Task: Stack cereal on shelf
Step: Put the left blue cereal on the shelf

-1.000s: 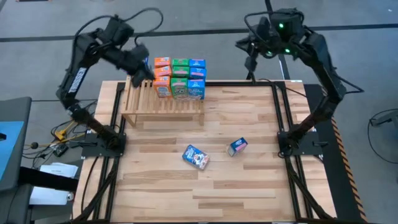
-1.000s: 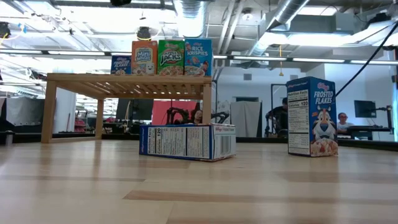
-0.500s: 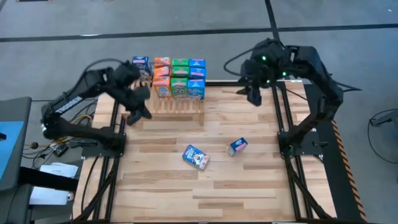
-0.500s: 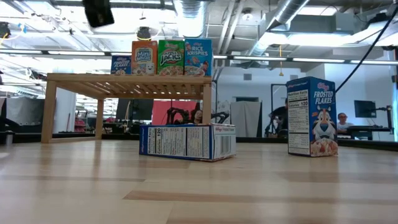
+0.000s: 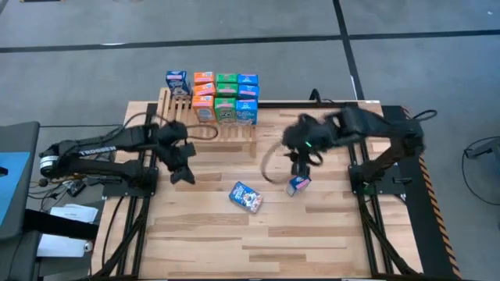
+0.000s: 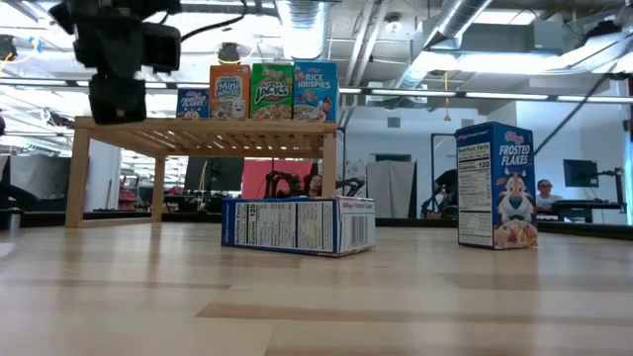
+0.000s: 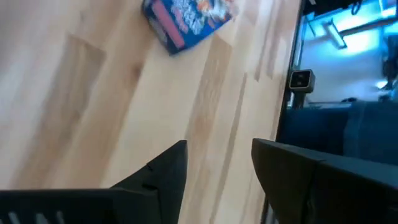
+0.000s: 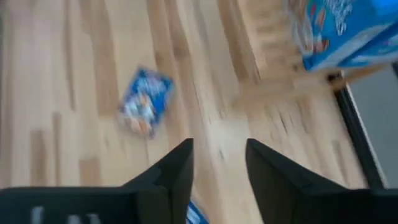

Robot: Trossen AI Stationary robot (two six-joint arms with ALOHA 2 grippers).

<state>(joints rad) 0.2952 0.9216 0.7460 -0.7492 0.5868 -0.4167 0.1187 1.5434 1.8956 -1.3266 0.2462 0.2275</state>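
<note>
Several cereal boxes stand in rows on the slatted wooden shelf at the table's far left, also seen in the low view. A blue box lies flat mid-table. Another blue box stands upright to its right. My left gripper hovers open over bare table, in front of the shelf and left of the flat box. My right gripper hangs open high above the upright box, pointing down. Its wrist view shows the flat box ahead.
Black rails run along the table's left and right sides. A loop of cable hangs from my right arm over the table. Open plank table lies toward the near edge. People sit in the room behind.
My left gripper has dropped from the shelf's far left end toward the near edge and now hangs low over the table in front of the shelf. My right gripper has swung from beyond the far edge toward the table's middle and down, over the upright blue box.
</note>
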